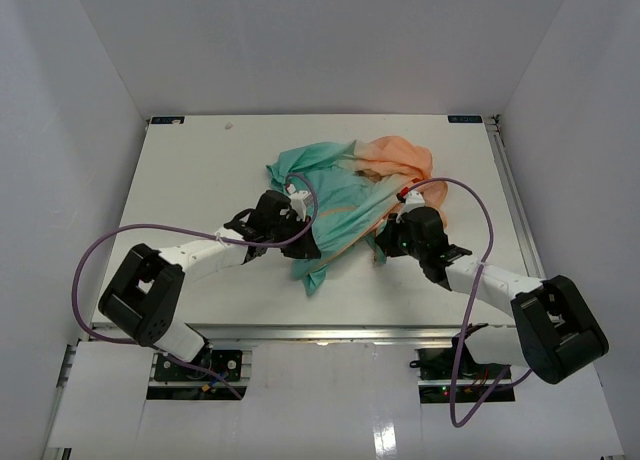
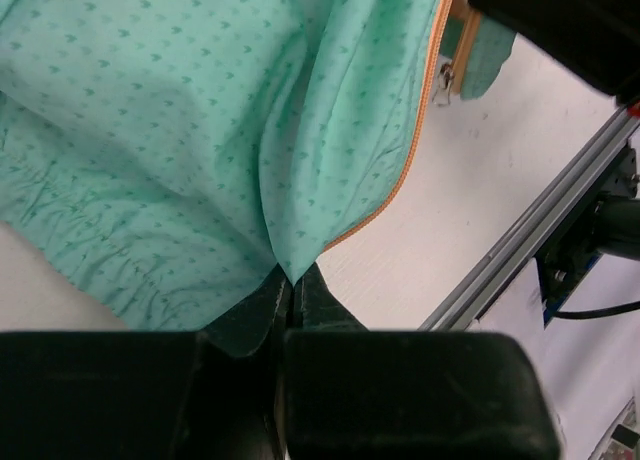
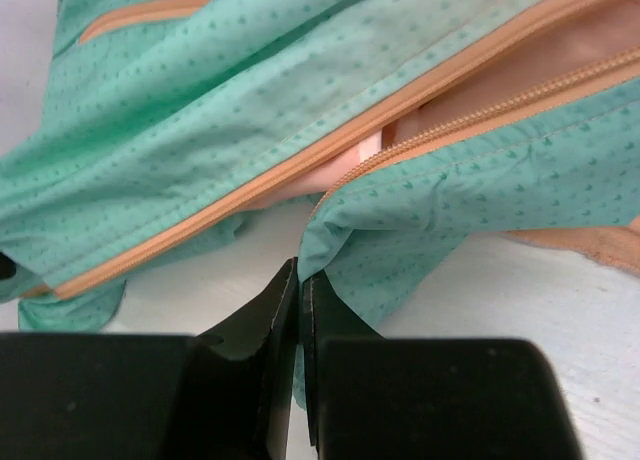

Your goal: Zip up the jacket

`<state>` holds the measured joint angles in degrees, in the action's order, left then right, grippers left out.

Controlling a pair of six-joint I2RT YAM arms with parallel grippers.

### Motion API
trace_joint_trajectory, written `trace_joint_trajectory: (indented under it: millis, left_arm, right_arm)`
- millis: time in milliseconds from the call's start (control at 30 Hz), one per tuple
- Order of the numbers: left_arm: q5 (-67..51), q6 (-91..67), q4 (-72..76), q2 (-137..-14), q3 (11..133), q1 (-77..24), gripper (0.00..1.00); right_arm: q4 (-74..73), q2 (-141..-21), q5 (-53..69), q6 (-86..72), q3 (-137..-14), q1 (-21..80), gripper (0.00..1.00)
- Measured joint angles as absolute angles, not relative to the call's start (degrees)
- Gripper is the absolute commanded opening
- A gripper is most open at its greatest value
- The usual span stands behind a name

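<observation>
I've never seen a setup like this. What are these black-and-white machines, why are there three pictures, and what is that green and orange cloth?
These are two robot arms, the left arm and the right arm, bolted at the near edge of a white table. The wide picture comes from a fixed camera above and behind them. The two close-ups come from a small camera on each wrist, so the black shapes at the bottom are that arm's own two fingers.

On the table lies a crumpled jacket, teal-green fading to peach-orange. Its orange zipper is open. The left gripper is shut on a fold of the teal cloth. The right gripper pinches a cloth edge close to the zipper. The job is to zip the jacket up.
</observation>
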<state>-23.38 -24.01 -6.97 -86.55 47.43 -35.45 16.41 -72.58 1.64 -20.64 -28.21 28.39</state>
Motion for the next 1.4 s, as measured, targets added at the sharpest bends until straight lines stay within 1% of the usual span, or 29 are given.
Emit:
trace_joint_trajectory:
  millis: [67,133,167,333,467,533,733,1000,1400]
  left_arm:
    - [-23.35,-24.97,-5.44,-86.46,46.64,-35.35,0.33]
    - [-23.30,-24.96,-3.43,-86.46,46.61,-35.35,0.45]
    - [-23.32,-24.80,-2.47,-86.46,46.61,-35.35,0.49]
    - [-24.84,-23.65,1.43,-85.43,46.61,-35.34,0.58]
    - [-26.78,-23.14,3.90,-83.45,46.65,-35.33,0.58]
    - [-28.26,-23.17,5.46,-83.02,46.68,-35.33,0.57]
    - [-37.02,-24.14,12.63,-83.47,45.67,-35.33,0.55]
    - [-43.46,-23.79,15.81,-90.57,46.24,-36.23,0.56]
    - [-45.54,-20.44,15.85,-98.69,51.13,-39.91,0.55]
  right_arm:
    - [16.38,-72.58,1.59,-20.67,-27.57,29.41,0.08]
    - [16.41,-72.56,1.24,-20.65,-27.53,30.73,0.08]
    - [16.45,-72.54,1.13,-20.63,-27.53,31.36,0.08]
    - [16.65,-70.34,0.84,-20.64,-26.13,34.19,0.09]
    - [16.82,-66.97,0.86,-20.75,-24.00,34.59,0.08]
    - [16.85,-65.38,0.97,-20.83,-23.26,34.57,0.08]
    - [20.63,-62.35,3.11,-21.73,-21.09,34.59,0.08]
    - [25.25,-63.07,7.94,-23.13,-20.71,34.59,0.08]
    - [29.29,-61.09,11.57,-24.06,-19.22,34.59,0.08]
